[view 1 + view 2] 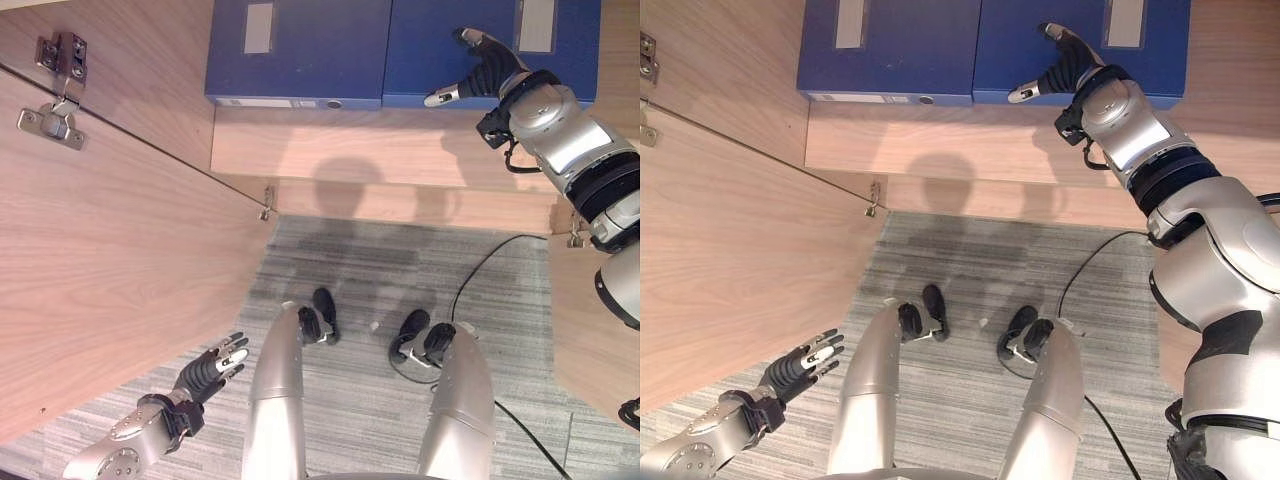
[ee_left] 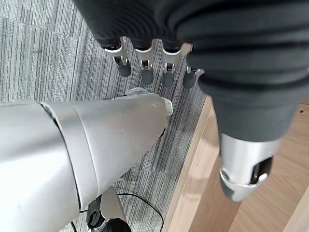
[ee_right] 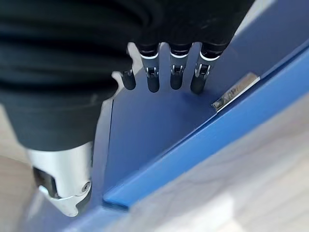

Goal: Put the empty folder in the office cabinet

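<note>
— Left eye view, upper right: the right hand (image 1: 478, 72) lies with straight fingers on the right-hand blue folder (image 1: 440, 50). It holds nothing.
— What could go wrong?
— Judging from that, a flat push may skew the folder against the second folder (image 1: 298, 50) just beside it on the shelf (image 1: 380, 145), or it may not slide fully in. Pulling back carelessly could drag it toward the edge.
— And the door?
— The open cabinet door (image 1: 110, 240) fills the left of the frame. The left hand (image 1: 212, 368), lower left, hangs relaxed and empty near it.
— How does the folder look?
— Dark blue, stiff, a pale label on its top face, lying flat.
</note>
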You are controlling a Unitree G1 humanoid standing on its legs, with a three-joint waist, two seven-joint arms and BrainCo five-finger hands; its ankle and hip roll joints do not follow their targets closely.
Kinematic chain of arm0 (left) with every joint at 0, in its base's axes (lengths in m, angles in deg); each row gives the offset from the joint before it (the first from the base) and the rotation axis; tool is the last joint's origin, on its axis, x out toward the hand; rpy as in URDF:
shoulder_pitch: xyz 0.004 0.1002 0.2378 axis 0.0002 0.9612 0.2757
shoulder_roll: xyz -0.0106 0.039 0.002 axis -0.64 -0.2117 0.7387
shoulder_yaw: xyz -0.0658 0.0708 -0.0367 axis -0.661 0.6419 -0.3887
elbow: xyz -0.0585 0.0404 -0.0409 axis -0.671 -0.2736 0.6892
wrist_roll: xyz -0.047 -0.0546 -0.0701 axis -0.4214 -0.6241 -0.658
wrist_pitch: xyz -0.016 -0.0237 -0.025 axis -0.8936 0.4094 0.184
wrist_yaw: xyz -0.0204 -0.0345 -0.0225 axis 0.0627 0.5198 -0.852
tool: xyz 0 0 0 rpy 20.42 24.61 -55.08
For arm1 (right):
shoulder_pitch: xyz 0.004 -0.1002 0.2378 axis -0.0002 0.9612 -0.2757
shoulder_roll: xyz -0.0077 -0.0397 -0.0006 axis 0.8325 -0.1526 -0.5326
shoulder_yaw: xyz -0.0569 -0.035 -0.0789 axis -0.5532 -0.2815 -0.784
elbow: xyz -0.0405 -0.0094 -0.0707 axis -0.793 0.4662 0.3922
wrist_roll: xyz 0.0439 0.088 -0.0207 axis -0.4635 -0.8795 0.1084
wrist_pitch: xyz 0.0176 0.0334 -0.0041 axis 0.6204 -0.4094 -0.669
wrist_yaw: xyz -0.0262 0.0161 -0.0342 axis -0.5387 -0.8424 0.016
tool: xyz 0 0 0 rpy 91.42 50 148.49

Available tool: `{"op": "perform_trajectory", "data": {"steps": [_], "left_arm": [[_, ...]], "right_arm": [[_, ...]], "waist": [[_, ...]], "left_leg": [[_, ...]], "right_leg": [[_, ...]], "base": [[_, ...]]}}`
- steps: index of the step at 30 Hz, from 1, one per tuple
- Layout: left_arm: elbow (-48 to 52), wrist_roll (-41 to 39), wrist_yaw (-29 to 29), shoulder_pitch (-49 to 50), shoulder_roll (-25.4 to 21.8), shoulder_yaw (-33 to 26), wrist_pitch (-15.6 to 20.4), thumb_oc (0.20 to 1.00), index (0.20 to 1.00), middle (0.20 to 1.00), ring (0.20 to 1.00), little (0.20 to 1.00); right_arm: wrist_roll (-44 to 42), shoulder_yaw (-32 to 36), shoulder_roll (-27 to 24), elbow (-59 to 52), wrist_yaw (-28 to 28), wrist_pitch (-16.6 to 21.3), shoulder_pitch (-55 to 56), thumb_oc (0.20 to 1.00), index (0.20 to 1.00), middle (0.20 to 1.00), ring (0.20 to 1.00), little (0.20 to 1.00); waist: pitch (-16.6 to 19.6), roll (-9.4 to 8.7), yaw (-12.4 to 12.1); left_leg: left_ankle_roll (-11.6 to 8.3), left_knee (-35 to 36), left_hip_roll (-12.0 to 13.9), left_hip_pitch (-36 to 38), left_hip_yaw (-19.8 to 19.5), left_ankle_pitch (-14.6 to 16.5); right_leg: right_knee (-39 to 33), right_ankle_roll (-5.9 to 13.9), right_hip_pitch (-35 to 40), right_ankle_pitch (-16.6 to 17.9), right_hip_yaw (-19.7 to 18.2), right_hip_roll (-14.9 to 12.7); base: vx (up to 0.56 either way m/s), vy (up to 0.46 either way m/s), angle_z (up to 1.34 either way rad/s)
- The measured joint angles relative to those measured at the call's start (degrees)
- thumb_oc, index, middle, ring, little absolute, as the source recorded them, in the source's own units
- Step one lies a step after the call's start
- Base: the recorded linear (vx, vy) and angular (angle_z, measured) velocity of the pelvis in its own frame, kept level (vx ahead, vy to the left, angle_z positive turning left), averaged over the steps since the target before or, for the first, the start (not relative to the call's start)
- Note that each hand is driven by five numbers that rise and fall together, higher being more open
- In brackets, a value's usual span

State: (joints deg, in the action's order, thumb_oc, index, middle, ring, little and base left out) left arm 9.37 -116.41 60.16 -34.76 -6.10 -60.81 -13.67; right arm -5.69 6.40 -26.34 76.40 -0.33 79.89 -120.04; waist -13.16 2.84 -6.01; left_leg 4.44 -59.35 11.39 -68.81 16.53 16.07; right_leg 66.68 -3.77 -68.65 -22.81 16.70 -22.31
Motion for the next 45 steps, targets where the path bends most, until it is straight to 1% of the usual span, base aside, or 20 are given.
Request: {"op": "perform_trajectory", "data": {"steps": [2, 3, 4, 5, 6, 7, 8, 9, 11, 13, 15, 18, 23, 27, 30, 34, 36, 38, 41, 45], "left_arm": [[-2.0, 0.8, 0.4, 0.0, 2.2, -0.6, -0.1, 1.000, 1.000, 1.000, 1.000, 1.000], [-2.8, 1.3, 0.3, 0.0, 4.3, -1.7, -0.2, 1.000, 1.000, 1.000, 1.000, 1.000], [-3.6, 2.1, -0.3, 0.0, 6.5, -3.4, -0.3, 1.000, 1.000, 1.000, 1.000, 1.000], [-5.4, 3.0, -1.5, -1.0, 11.7, -6.4, 0.0, 1.000, 1.000, 1.000, 1.000, 1.000], [-5.7, 3.6, -2.3, -2.3, 12.8, -5.9, 0.4, 1.000, 1.000, 1.000, 1.000, 1.000], [-5.3, 4.9, -3.1, -3.5, 13.1, -5.8, 0.6, 1.000, 1.000, 1.000, 1.000, 1.000], [-5.3, 5.2, -3.6, -4.2, 13.2, -5.8, 1.1, 1.000, 1.000, 1.000, 1.000, 1.000], [-3.8, 5.7, -5.3, -4.5, 13.5, -5.9, 2.9, 1.000, 1.000, 1.000, 1.000, 1.000], [-2.1, 6.3, -6.3, -4.9, 13.4, -5.6, 5.1, 1.000, 1.000, 1.000, 1.000, 1.000], [-1.9, 6.2, -7.0, -7.5, 12.8, -3.7, 7.1, 1.000, 1.000, 1.000, 1.000, 1.000], [-1.5, 6.2, -7.5, -9.5, 12.6, -2.3, 9.1, 1.000, 1.000, 1.000, 1.000, 1.000], [-1.5, 6.2, -8.0, -11.3, 12.7, 0.7, 10.8, 1.000, 1.000, 1.000, 1.000, 1.000], [-2.0, 6.1, -8.2, -11.2, 12.7, 2.7, 11.1, 1.000, 1.000, 1.000, 1.000, 1.000], [-2.1, 5.9, -8.7, -11.2, 12.9, 2.9, 11.4, 1.000, 1.000, 1.000, 1.000, 1.000], [-4.4, 4.9, -9.3, -11.2, 16.1, 3.0, 11.7, 1.000, 1.000, 1.000, 1.000, 1.000], [-7.3, 4.8, -10.3, -11.0, 17.1, 4.0, 11.6, 1.000, 1.000, 1.000, 1.000, 1.000], [-10.3, 4.9, -10.5, -11.4, 19.1, 4.1, 11.6, 1.000, 1.000, 1.000, 1.000, 1.000], [-12.1, 5.0, -10.3, -11.1, 19.8, 4.8, 11.7, 1.000, 1.000, 1.000, 1.000, 1.000], [-22.1, 5.2, -10.3, -13.7, 26.3, 4.4, 11.5, 1.000, 1.000, 1.000, 1.000, 1.000], [-32.3, 7.6, -10.0, -15.0, 33.2, 4.7, 9.0, 1.000, 1.000, 1.000, 1.000, 1.000]], "right_arm": [[9.8, -1.1, 0.0, -2.0, 0.0, -0.3, 0.2, 1.000, 1.000, 1.000, 1.000, 1.000], [13.9, 1.4, 0.6, -2.4, 0.9, -0.8, 1.4, 1.000, 1.000, 1.000, 1.000, 1.000], [18.6, 9.0, 1.7, -4.5, 3.0, -2.4, 4.4, 1.000, 1.000, 1.000, 1.000, 1.000], [25.0, 21.8, 3.1, -10.7, 7.4, -4.1, 10.2, 1.000, 1.000, 1.000, 1.000, 1.000], [29.5, 22.4, 3.2, -12.5, 11.0, -5.2, 11.1, 1.000, 1.000, 1.000, 1.000, 1.000], [35.8, 25.9, 3.2, -16.4, 15.3, -7.4, 13.6, 1.000, 1.000, 1.000, 1.000, 1.000], [38.5, 27.5, 3.3, -17.6, 17.8, -8.4, 14.5, 1.000, 1.000, 1.000, 1.000, 1.000], [44.0, 35.0, 3.8, -23.3, 25.1, -10.1, 18.7, 1.000, 1.000, 1.000, 1.000, 1.000], [50.0, 41.9, 5.0, -28.8, 34.4, -11.0, 23.4, 1.000, 1.000, 1.000, 1.000, 1.000], [54.7, 43.8, 6.8, -29.4, 42.3, -13.0, 26.4, 1.000, 1.000, 1.000, 1.000, 1.000], [57.7, 43.6, 9.0, -29.7, 45.0, -13.6, 28.9, 1.000, 1.000, 1.000, 1.000, 1.000], [60.5, 43.0, 9.9, -32.5, 48.5, -13.5, 33.7, 1.000, 1.000, 1.000, 1.000, 1.000], [63.9, 37.6, 10.4, -34.2, 48.6, -11.9, 40.4, 1.000, 1.000, 1.000, 1.000, 1.000], [64.0, 36.1, 12.6, -34.1, 47.7, -9.3, 44.6, 1.000, 1.000, 1.000, 1.000, 1.000], [62.1, 34.7, 15.0, -34.1, 46.7, -7.4, 51.7, 1.000, 1.000, 1.000, 1.000, 1.000], [60.3, 31.7, 16.3, -34.1, 45.5, -4.7, 61.6, 1.000, 1.000, 1.000, 1.000, 1.000], [58.4, 30.4, 16.2, -34.1, 44.4, -4.4, 64.8, 1.000, 1.000, 1.000, 1.000, 1.000], [57.8, 29.8, 16.4, -33.5, 44.0, -2.8, 66.1, 1.000, 1.000, 1.000, 1.000, 1.000], [55.0, 29.7, 17.6, -31.3, 41.8, -1.6, 67.3, 1.000, 1.000, 1.000, 1.000, 1.000], [48.8, 29.1, 21.9, -23.4, 37.5, -0.9, 69.7, 1.000, 1.000, 1.000, 1.000, 1.000]], "waist": [[0.0, 0.00, 0.4], [0.0, 0.00, 0.9], [0.0, -0.03, 1.0], [0.1, -0.03, 0.6], [0.1, 0.00, 1.1], [0.1, -0.01, 0.7], [0.1, 0.02, 0.9], [0.1, 0.02, 0.9], [0.1, 0.13, 0.7], [0.1, 0.36, 1.0], [0.0, 0.61, 1.5], [-0.6, 1.54, 1.8], [-0.8, 1.67, 3.2], [-1.3, 1.59, 4.1], [-1.8, 1.12, 4.1], [-3.2, -0.67, 6.2], [-3.3, -0.94, 7.1], [-3.0, -1.50, 8.2], [-2.9, -1.61, 8.8], [-2.3, -2.50, 9.1]], "left_leg": [[-0.04, 0.1, 0.0, 0.0, 0.0, 0.0], [-0.03, 0.1, 0.0, 0.0, 0.1, 0.0], [-0.02, 0.2, 0.0, 0.1, 0.2, 0.0], [-0.02, 0.7, 0.0, 0.1, 0.4, 0.0], [0.00, 0.8, 0.0, 0.0, 0.7, 0.0], [0.08, 0.9, 0.0, -0.1, 0.8, 0.0], [0.19, 1.0, 0.0, 0.0, 0.9, 0.1], [0.20, 1.4, 0.0, 0.1, 1.2, 0.1], [0.27, 1.6, 0.0, 0.1, 1.5, 0.1], [0.60, 1.6, -0.1, 0.7, 1.9, 0.3], [0.60, 1.7, -0.1, 1.1, 1.9, 0.3], [0.59, 1.7, 0.0, 1.2, 1.9, 0.3], [0.55, 1.6, 0.0, 1.2, 1.8, 0.3], [0.52, 1.8, 0.0, 1.4, 1.8, 0.3], [0.42, 3.2, 0.0, 4.0, 2.1, 0.2], [-0.50, 11.3, -1.2, 13.0, 3.1, -2.0], [-1.23, 18.9, -2.3, 20.7, 3.6, -4.8], [-1.97, 25.4, -2.9, 28.6, 4.5, -6.4], [-2.66, 31.8, -3.5, 37.0, 4.8, -8.5], [-3.85, 40.6, -4.7, 47.1, 5.1, -11.4]], "right_leg": [[-0.2, 0.00, -0.1, 0.0, 0.0, 0.0], [-0.3, 0.09, -0.2, 0.1, -0.1, 0.1], [-0.5, 0.17, -0.1, 0.1, -0.2, 0.2], [-1.1, -0.07, -0.3, 0.2, -0.3, 0.4], [-1.3, 0.05, -0.6, 0.6, -0.5, 0.5], [-1.4, 0.36, -0.7, 0.9, -0.6, 0.5], [-1.6, 0.38, -0.8, 0.9, -0.8, 0.5], [-1.8, 0.48, -1.0, 0.9, -0.9, 0.6], [-2.1, 0.65, -1.2, 1.1, -1.2, 0.7], [-2.1, 0.75, -1.1, 1.2, -1.8, 0.8], [-2.0, 0.71, -0.9, 1.2, -2.0, 0.9], [-1.9, 0.56, -0.7, 1.1, -2.0, 0.9], [-1.8, 0.45, -0.8, 1.1, -2.1, 1.0], [-2.0, 0.49, -0.5, 1.1, -2.0, 1.1], [-3.6, 0.89, 2.0, 1.4, -1.7, 1.3], [-10.9, 1.82, 10.5, 3.6, -0.6, 2.5], [-17.9, 2.71, 18.0, 6.2, 0.1, 4.1], [-24.2, 3.43, 25.3, 7.9, 0.6, 5.7], [-30.3, 3.88, 33.5, 9.9, 1.5, 7.4], [-37.2, 4.08, 42.9, 11.6, 2.6, 9.0]], "base": [[0.00, 0.020, -0.01], [0.01, 0.029, -0.03], [0.02, 0.017, -0.07], [0.00, 0.000, -0.10], [0.01, 0.000, -0.10], [-0.01, 0.003, -0.08], [0.00, 0.000, 0.00], [-0.02, -0.013, -0.04], [-0.01, -0.018, -0.05], [-0.01, -0.015, -0.07], [0.00, -0.007, -0.03], [0.00, 0.000, 0.00], [0.00, 0.000, 0.00], [-0.04, -0.007, 0.00], [-0.05, 0.001, -0.03], [-0.02, 0.012, -0.05], [0.00, 0.000, -0.12], [0.05, 0.003, -0.24], [0.06, 0.017, -0.12], [0.06, 0.043, -0.04]]}}
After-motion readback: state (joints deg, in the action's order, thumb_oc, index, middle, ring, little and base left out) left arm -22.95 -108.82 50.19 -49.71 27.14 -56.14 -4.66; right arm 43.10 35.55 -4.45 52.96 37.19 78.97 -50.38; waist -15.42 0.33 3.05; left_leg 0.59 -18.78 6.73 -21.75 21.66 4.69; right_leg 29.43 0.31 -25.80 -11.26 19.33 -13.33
